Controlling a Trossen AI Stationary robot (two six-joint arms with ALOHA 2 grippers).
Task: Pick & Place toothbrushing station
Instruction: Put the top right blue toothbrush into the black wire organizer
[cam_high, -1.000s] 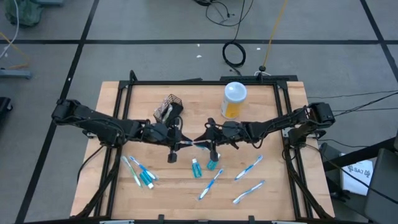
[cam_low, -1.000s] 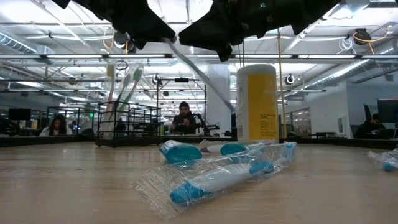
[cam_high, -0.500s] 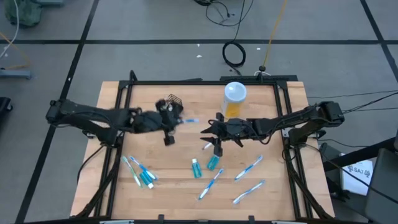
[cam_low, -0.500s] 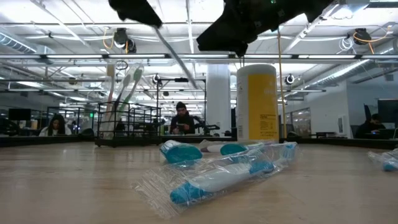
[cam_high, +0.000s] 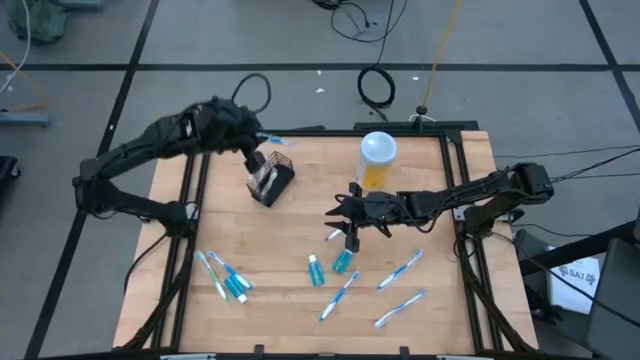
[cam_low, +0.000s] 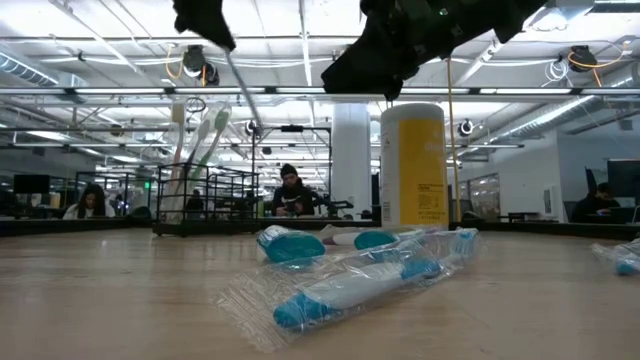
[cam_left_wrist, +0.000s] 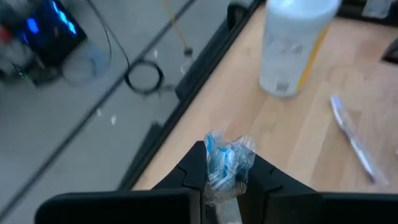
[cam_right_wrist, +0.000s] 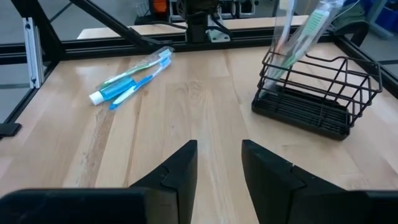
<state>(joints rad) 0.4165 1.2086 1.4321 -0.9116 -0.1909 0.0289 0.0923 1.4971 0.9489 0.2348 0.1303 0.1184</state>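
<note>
1. High view: the left gripper (cam_high: 256, 152) is hanging over the black wire basket (cam_high: 271, 180) near the table's far-left part, carrying a wrapped toothbrush (cam_high: 272, 139) whose blue end is poking out toward the far rail. The right gripper (cam_high: 340, 212) is idling mid-table, just beside the yellow-and-white bottle (cam_high: 376, 160). Loose toothbrushes (cam_high: 399, 269) and teal tubes (cam_high: 343, 261) are lying along the near half of the table.

2. Low view: the carried toothbrush (cam_low: 243, 92) is slanting steeply above the basket (cam_low: 196, 200), where a few brushes are already standing. Judgement: going in at this tilt, the tip is likely to catch the rim or knock the standing brushes.

3. Left wrist view: the fingers (cam_left_wrist: 267, 180) are pinching nearly closed on the crinkled wrapper (cam_left_wrist: 225, 167) of the toothbrush. Judgement: the film is slick, so the brush could be slipping or twisting, and a release off-centre would be dropping it outside the wire walls, even over the table edge.

4. Right wrist view: the right gripper's fingers (cam_right_wrist: 177, 168) are standing apart, holding nothing, facing the basket (cam_right_wrist: 320, 93). Judgement: any advance risks nudging the light basket.
</note>
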